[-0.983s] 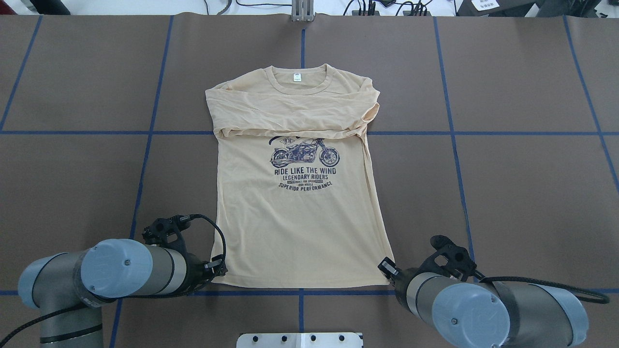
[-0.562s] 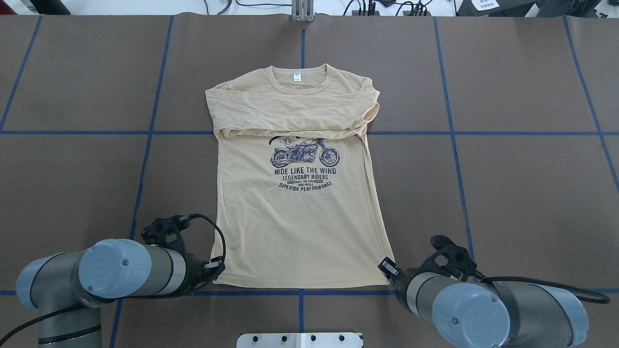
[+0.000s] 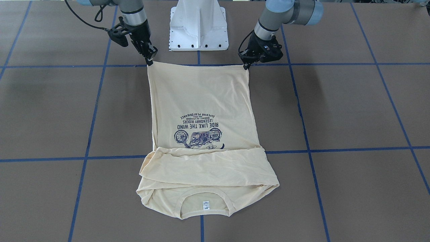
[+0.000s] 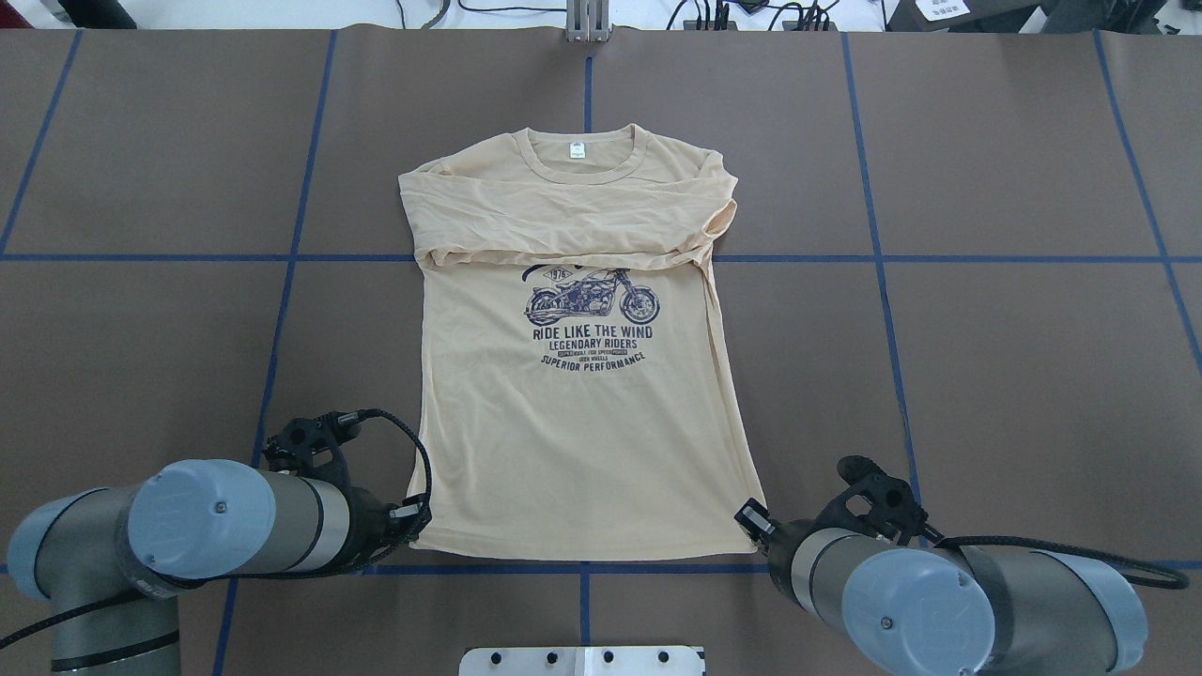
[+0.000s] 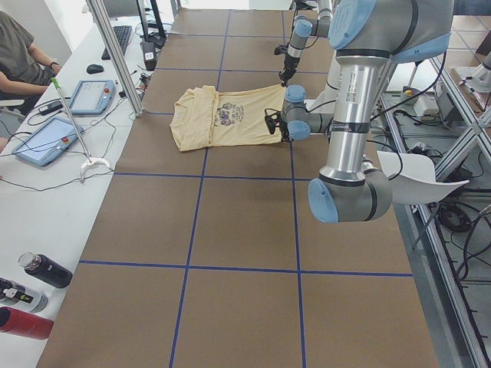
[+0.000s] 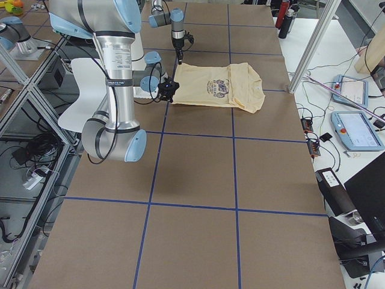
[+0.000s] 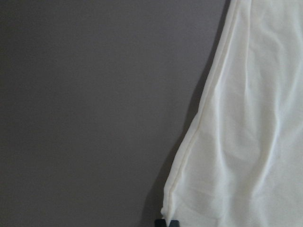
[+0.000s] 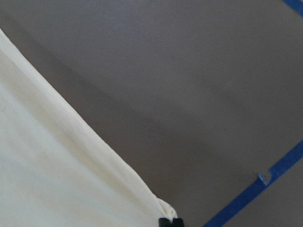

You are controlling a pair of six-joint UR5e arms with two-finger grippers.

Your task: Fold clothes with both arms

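Note:
The pale cream-yellow T-shirt [image 4: 582, 441] lies flat on the brown table, print up, collar at the far side, sleeves folded across the chest. My left gripper [image 4: 420, 519] is low at its near-left hem corner. The left wrist view shows the fingertips [image 7: 166, 222] together on that corner of the shirt [image 7: 246, 142]. My right gripper [image 4: 751, 526] is at the near-right hem corner, and the right wrist view shows it [image 8: 170, 221] shut on the cloth [image 8: 57, 179]. In the front-facing view the left gripper [image 3: 246, 66] and right gripper [image 3: 149, 61] pinch the hem of the shirt [image 3: 201, 101].
The white pedestal base [image 3: 198, 27] stands just behind the hem between the arms. Blue tape lines [image 4: 873, 258] grid the table. An operator [image 5: 19, 54], tablets and bottles [image 5: 31, 291] are on the side bench beyond the far edge.
My left arm has risen slightly, and its gripper has closed on the near-left hem corner. The right arm has barely moved.

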